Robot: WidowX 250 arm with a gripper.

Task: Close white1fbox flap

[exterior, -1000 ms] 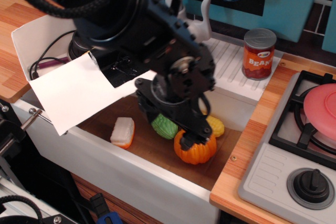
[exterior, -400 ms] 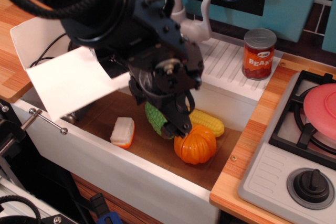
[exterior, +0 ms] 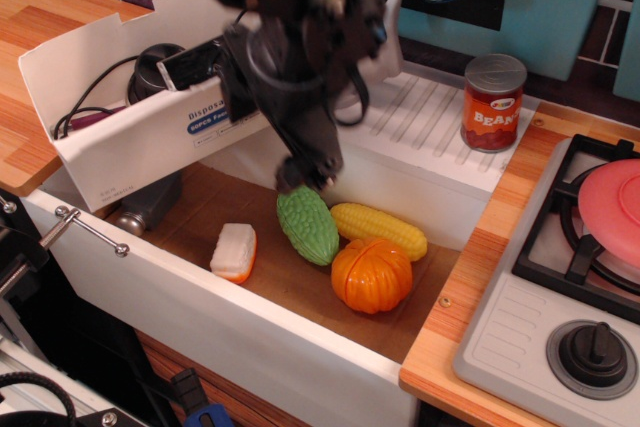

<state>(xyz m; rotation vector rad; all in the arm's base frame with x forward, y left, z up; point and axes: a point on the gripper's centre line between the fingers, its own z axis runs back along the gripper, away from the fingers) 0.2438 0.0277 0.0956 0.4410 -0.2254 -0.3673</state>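
The white1fbox [exterior: 140, 152] sits at the left, hanging over the sink's edge, its top open with black cables and a round black item inside. Its near long side shows a white face with "Dispos…" print and a blue label, about upright. I cannot tell whether this face is the flap or the box wall. A plain white panel [exterior: 100, 35] stands along the far edge. My black gripper [exterior: 305, 175] hangs just right of the box, tips just above a green toy gourd [exterior: 308, 225]. It is blurred and holds nothing I can see.
In the sink [exterior: 300, 347] lie the gourd, a yellow corn [exterior: 378, 230], an orange pumpkin [exterior: 371, 275], a white-and-orange block [exterior: 233, 252] and a grey object [exterior: 150, 202]. A bean can [exterior: 494, 102] stands on the drain rack. The stove [exterior: 590, 287] is at the right.
The broad white panel that stuck out flat over the sink no longer does; a printed upright face shows there. My gripper rose from the pumpkin and moved up and left, toward the box.
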